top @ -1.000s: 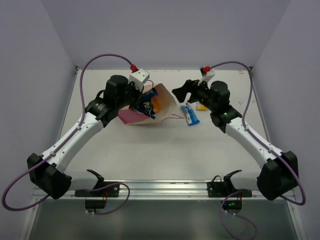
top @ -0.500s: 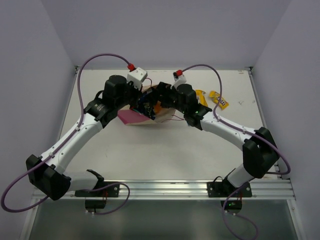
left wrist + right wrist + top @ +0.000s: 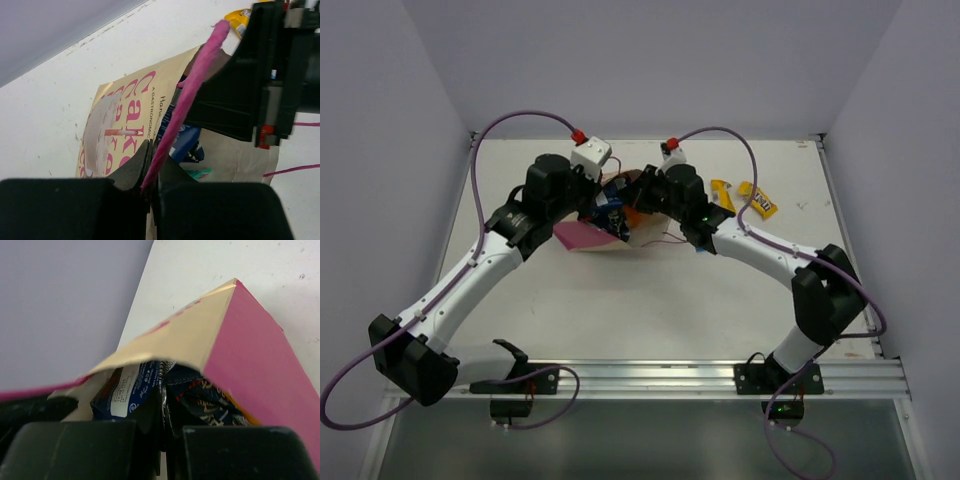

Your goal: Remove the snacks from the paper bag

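**Top view.** The paper bag (image 3: pixel 650 226) lies on its side on the white table (image 3: pixel 620 310), just above the middle of the frame. Its pink side panel (image 3: pixel 580 236) points to the lower left and its mouth faces upward. Both arms meet at that mouth. The left gripper (image 3: pixel 597 188) comes in from the left and the right gripper (image 3: pixel 640 196) from the right, and blue and orange show between them. Two yellow snacks (image 3: pixel 758 201) lie on the table to the right of the bag, well apart from it. A thin pink string handle (image 3: pixel 670 236) trails from the bag's lower right edge.

**Left wrist view.** The left gripper is clenched on one of the bag's pink string handles, which rises as a taut cord from the lower centre to the upper right. The tan face with pink lettering fills the left centre. A blue wrapper (image 3: pixel 182 140) shows inside the mouth just right of the cord, with a teal scrap (image 3: pixel 200 174) below it. The black body of the right gripper fills the upper right and reaches into the mouth.

**Right wrist view.** The bag's open mouth arches across the middle, tan on top and pink on the right. The right gripper's jaws are pressed together at the bottom centre. They nip the crimped silver edge of a dark blue snack (image 3: pixel 131 390) with a white label, lying just inside the mouth. Another dark wrapper with gold print (image 3: pixel 205 402) lies just to its right, and a sliver of orange (image 3: pixel 241 414) shows beyond that
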### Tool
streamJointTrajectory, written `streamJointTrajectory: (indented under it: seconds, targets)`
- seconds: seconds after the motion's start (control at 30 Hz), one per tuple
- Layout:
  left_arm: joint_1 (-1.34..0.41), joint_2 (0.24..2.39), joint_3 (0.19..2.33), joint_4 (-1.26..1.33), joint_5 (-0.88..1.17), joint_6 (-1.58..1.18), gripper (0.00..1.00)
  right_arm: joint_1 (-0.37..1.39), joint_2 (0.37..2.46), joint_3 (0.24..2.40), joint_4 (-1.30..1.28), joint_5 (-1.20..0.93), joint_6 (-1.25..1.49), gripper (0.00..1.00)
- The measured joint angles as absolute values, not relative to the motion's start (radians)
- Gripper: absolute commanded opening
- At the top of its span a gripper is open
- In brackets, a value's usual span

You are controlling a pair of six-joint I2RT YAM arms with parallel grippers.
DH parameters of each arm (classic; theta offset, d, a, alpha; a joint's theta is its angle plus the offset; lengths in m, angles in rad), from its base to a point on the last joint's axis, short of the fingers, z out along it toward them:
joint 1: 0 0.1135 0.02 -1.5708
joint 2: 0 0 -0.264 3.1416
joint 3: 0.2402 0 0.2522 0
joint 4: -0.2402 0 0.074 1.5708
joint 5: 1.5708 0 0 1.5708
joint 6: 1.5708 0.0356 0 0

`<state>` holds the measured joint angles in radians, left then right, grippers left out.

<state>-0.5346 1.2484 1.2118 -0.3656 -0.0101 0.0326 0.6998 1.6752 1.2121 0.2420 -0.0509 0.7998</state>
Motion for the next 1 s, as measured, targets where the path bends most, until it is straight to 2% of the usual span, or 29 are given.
streamJointTrajectory:
  seconds: [0.27, 0.43, 0.57, 0.73, 0.9, 0.97, 1.0]
  targets:
    - [-0.535, 1.249, 1.193, -0.355, -0.075, 0.020, 0.00, 0.649, 1.334, 1.098, 0.105, -0.151, 0.760, 0.00]
    - [-0.533, 1.249, 1.177, -0.355, -0.122, 0.020, 0.00, 0.494, 1.121, 1.114, 0.006, -0.257, 0.706, 0.00]
    - [-0.530, 1.249, 1.167, -0.354, -0.139, 0.021, 0.00, 0.355, 1.066, 1.157, -0.054, -0.292, 0.655, 0.00]
    - [-0.530, 1.248, 1.167, -0.354, -0.131, 0.028, 0.00, 0.224, 1.171, 1.216, -0.038, -0.307, 0.620, 0.00]
    - [-0.530, 1.245, 1.173, -0.370, -0.087, 0.045, 0.00, 0.191, 1.460, 1.245, 0.097, -0.333, 0.605, 0.00]
    - [-0.530, 1.245, 1.184, -0.387, -0.070, 0.046, 0.00, 0.191, 1.578, 1.251, 0.133, -0.353, 0.606, 0.03]
    - [-0.530, 1.244, 1.189, -0.389, -0.064, 0.047, 0.00, 0.191, 1.640, 1.263, 0.146, -0.368, 0.607, 0.10]
